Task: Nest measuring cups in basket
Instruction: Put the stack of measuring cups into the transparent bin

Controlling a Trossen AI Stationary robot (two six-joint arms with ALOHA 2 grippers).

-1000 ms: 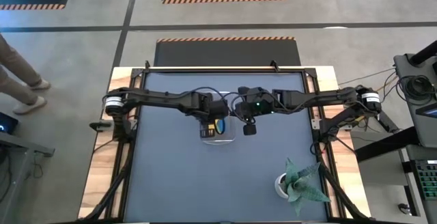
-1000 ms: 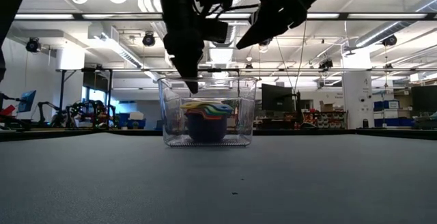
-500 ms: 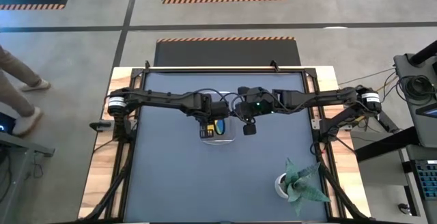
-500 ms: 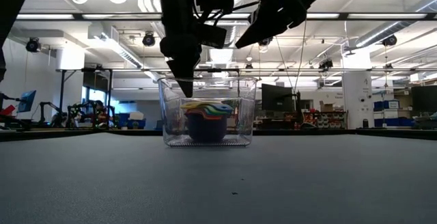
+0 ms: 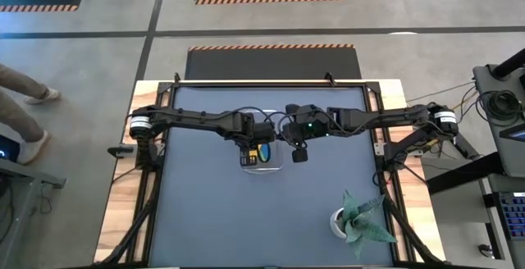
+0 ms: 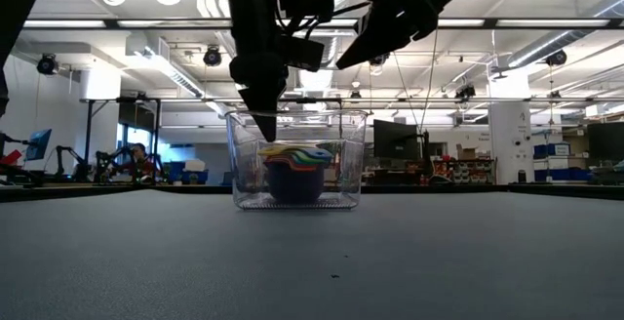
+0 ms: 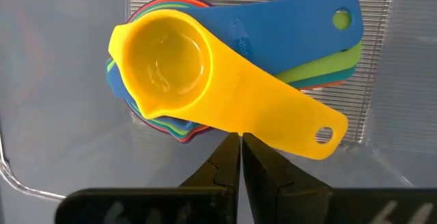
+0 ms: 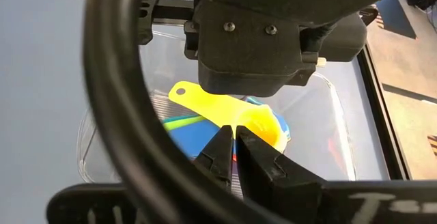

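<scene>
The clear basket [image 6: 343, 169] stands on the grey table at mid-field. Inside it the measuring cups [image 6: 292, 169] sit nested in one stack, with the yellow cup [image 7: 164, 67] on top and the blue, green and other handles fanned out beneath it. My left gripper [image 6: 265, 133] is shut and points steeply down over the basket's left part, its tip just below rim height and above the stack, touching nothing. My right gripper [image 6: 343, 64] is shut too. It hangs higher, slanting down toward the basket [image 5: 275, 167] from the right, clear of it.
A white pot with a green plant [image 5: 354, 220] stands near the table's near right corner. Both arms reach in from the far side edges and meet over the basket. The table's near half [image 5: 246, 220] lies bare but for the plant. A person's legs [image 5: 20, 97] show on the floor at left.
</scene>
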